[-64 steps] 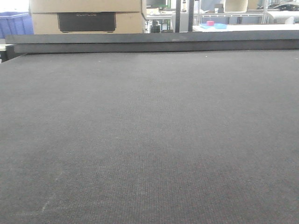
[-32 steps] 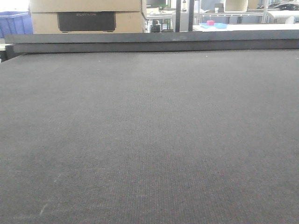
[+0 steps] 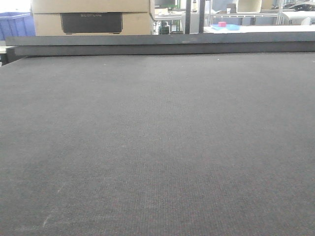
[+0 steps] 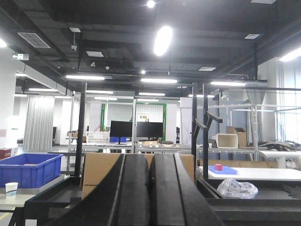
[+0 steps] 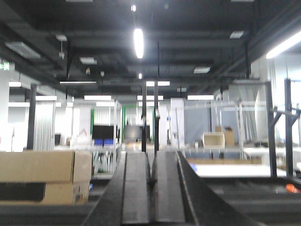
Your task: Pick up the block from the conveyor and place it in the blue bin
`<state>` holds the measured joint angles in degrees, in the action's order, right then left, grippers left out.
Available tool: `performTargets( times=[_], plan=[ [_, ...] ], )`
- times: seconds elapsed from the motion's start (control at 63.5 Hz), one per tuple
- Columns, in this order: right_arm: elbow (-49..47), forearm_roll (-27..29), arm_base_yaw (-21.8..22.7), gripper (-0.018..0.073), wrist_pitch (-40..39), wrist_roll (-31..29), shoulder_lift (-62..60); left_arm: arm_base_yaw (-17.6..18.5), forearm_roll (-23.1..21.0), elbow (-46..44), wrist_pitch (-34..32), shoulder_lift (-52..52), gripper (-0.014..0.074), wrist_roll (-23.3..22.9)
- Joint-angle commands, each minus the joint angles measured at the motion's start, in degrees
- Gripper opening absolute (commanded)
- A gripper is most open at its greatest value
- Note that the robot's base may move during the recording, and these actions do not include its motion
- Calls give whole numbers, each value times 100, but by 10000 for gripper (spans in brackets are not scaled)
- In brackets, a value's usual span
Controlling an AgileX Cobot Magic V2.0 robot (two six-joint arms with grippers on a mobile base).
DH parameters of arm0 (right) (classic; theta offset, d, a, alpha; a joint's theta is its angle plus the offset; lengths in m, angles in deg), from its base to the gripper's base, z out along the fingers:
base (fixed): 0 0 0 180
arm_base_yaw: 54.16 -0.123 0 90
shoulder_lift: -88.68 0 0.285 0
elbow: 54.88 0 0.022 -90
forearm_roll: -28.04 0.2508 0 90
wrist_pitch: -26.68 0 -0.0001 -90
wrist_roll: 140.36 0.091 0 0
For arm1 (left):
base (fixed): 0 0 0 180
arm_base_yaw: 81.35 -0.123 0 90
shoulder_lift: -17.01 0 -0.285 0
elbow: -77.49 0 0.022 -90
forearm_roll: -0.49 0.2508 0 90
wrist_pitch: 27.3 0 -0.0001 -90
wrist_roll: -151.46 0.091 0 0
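Observation:
The conveyor (image 3: pixel 157 142) is a wide dark grey woven belt that fills the front view, with a dark raised rail (image 3: pixel 157 45) along its far edge. No block lies on the belt. A blue bin (image 3: pixel 15 23) stands behind the rail at far left; it also shows in the left wrist view (image 4: pixel 28 169). My left gripper (image 4: pixel 149 157) is shut and empty, pointing level out into the room. My right gripper (image 5: pixel 151 154) is shut and empty, also pointing level. Neither gripper shows in the front view.
Stacked cardboard boxes (image 3: pixel 91 17) stand behind the rail, left of centre. A small pink block on a blue tray (image 3: pixel 222 24) sits on a white table far back right, also in the left wrist view (image 4: pixel 218 166). A crumpled plastic bag (image 4: pixel 236 188) lies near it.

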<state>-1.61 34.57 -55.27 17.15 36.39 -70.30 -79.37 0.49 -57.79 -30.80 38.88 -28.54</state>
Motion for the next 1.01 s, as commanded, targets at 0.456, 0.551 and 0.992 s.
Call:
performTargets(
  times=[0.456,0.551,0.992],
  plan=[
    [-3387,21,26,-168,4806,11,2606,40,34,-3447,4929,3178,-111,0],
    [-3660,102,26,-168,5456,21,3034,40,56,-3700,5164,3613,-111,0],
    [-3767,235,26,-168,7729,21,5057,40,-137,-3685,5943,4954,-111,0]
  ],
)
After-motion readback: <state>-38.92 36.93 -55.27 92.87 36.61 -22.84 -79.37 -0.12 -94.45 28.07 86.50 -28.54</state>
